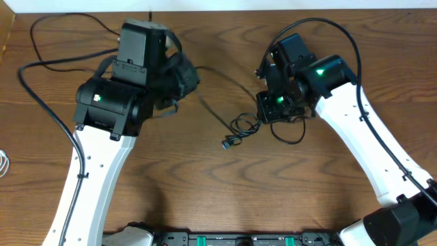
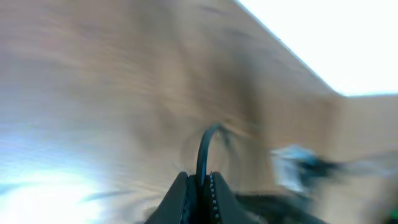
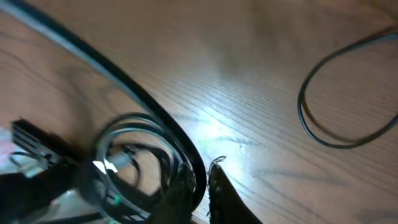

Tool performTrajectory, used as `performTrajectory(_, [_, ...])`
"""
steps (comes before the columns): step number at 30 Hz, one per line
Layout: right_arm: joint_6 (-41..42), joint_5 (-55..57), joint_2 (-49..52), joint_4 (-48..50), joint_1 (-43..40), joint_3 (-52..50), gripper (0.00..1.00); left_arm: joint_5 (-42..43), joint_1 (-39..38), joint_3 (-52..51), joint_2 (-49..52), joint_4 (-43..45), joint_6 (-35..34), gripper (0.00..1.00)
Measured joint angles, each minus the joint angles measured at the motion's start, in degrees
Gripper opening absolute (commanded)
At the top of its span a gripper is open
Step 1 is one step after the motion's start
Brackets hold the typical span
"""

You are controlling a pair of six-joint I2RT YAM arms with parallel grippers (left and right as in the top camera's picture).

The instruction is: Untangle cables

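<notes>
A thin black cable (image 1: 217,115) runs across the wooden table from my left gripper (image 1: 190,86) down to a small plug (image 1: 227,143). It tangles into a small coil (image 1: 243,125) beside my right gripper (image 1: 274,113). In the blurred left wrist view, the left gripper (image 2: 200,182) is shut on a black cable (image 2: 203,149) that arches up from between the fingers. In the right wrist view, the right gripper (image 3: 207,180) is closed on a black cable (image 3: 143,99) next to the coil (image 3: 134,158). Another loop (image 3: 323,106) lies to the right.
Thicker black arm cords (image 1: 351,41) trail over the table at the upper left (image 1: 51,63) and arch over the right arm. A bit of white cord (image 1: 4,162) shows at the left edge. A loose black loop (image 1: 292,135) lies under the right gripper.
</notes>
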Motion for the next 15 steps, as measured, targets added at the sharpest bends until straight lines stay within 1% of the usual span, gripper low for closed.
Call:
performTrajectory(1, [0.20,-0.15,-0.28,-0.09,0.00,1.14,0.04,-3.30,0.02,-0.02,0.00,-1.42,0.02,0.07])
performTrajectory(2, [0.26,-0.26,-0.72,-0.07,0.02,2.27,0.02,-5.88,0.02,-0.02,0.02,-2.54,0.04,0.08])
performTrajectory(4, [0.94,-0.09,-2.01,0.15,0.00,4.98,0.02,-11.63,0.07,-0.02,0.02,-5.01,-0.04,0.08])
performTrajectory(6, [1.88,0.87,-4.52,0.92,0.02,7.91,0.02,-15.56,0.07,-0.02,0.02,-6.58,-0.09,0.08])
performTrajectory(11, [4.79,3.76,-9.55,1.51,0.04,10.23,0.01,-18.84,-0.07,-0.02,0.02,-6.84,-0.11,0.08])
performTrajectory(13, [5.77,5.25,-10.54,1.29,0.00,10.27,0.01,-20.28,0.04,-0.02,0.02,-7.04,-0.11,0.14])
performTrajectory(15, [7.08,6.12,-10.71,1.53,0.00,10.27,0.01,-21.46,0.15,-0.02,0.02,-7.52,-0.33,0.14])
